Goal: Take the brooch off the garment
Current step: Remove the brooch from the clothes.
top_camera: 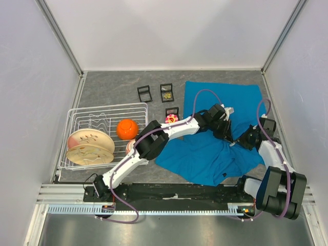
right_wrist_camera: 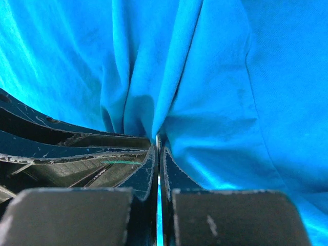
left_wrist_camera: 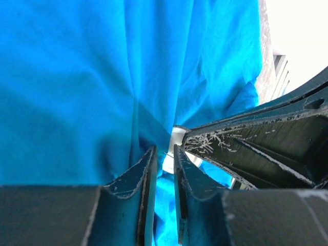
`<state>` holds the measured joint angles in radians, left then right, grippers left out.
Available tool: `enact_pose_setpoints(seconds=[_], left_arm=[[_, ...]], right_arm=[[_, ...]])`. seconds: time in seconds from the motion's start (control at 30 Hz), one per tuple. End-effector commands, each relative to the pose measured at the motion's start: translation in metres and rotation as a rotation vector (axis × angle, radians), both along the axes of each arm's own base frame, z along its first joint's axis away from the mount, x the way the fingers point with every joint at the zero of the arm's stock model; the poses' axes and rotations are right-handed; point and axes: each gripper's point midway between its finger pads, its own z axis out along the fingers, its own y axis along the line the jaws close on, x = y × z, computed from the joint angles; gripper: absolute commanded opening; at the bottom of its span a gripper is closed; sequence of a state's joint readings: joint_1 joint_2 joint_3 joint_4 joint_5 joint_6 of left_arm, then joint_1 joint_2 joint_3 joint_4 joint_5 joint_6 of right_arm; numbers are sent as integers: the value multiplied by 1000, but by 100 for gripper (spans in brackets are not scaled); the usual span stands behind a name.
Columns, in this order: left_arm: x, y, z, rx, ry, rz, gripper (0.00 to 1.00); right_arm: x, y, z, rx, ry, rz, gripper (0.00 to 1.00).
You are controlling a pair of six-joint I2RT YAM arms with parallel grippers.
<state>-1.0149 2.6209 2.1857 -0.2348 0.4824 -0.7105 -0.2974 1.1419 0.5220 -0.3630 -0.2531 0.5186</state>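
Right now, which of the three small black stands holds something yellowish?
The back-row stand beside the garment's edge. A yellowish item sits in it; the stand on its left looks empty, the nearer stand has a pink object.

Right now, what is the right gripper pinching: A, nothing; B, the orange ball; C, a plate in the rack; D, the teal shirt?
D: the right gripper has its jaws shut on a bunched fold of the teal shirt.
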Motion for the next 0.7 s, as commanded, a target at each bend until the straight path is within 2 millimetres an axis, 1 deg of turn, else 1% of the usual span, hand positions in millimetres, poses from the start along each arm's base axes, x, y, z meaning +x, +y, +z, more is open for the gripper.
enact_pose_setpoints(seconds=[0.0, 0.07, 0.13, 0.2, 0.23, 0.27, 0.37, 0.47, 0.5, 0.67], left_arm=[[-8, 2, 74, -131, -3, -26, 29], [-10, 4, 89, -158, -7, -48, 32], [-11, 6, 99, -180, 5, -58, 33], [-16, 8, 102, -189, 13, -69, 33], [-17, 10, 98, -187, 23, -70, 31], [-19, 10, 97, -185, 26, -72, 20], [-19, 12, 82, -160, 32, -67, 11], [-16, 11, 66, -127, 31, -59, 10], [-15, 10, 54, -107, 30, -51, 10], [-11, 5, 39, -82, 14, -41, 9]], right_arm=[[4, 4, 9, 26, -34, 40, 0], [6, -1, 11, 2, -39, 48, 0], [6, -2, 11, -9, -38, 53, 0], [5, -3, 10, -14, -32, 51, 0], [4, -2, 8, -12, -25, 53, 0], [5, -4, 9, -13, -26, 48, 0], [6, -4, 9, -5, -27, 46, 0], [6, -4, 9, 1, -26, 43, 0], [6, -3, 9, 4, -27, 45, 0], [5, -3, 8, 20, -20, 43, 0]])
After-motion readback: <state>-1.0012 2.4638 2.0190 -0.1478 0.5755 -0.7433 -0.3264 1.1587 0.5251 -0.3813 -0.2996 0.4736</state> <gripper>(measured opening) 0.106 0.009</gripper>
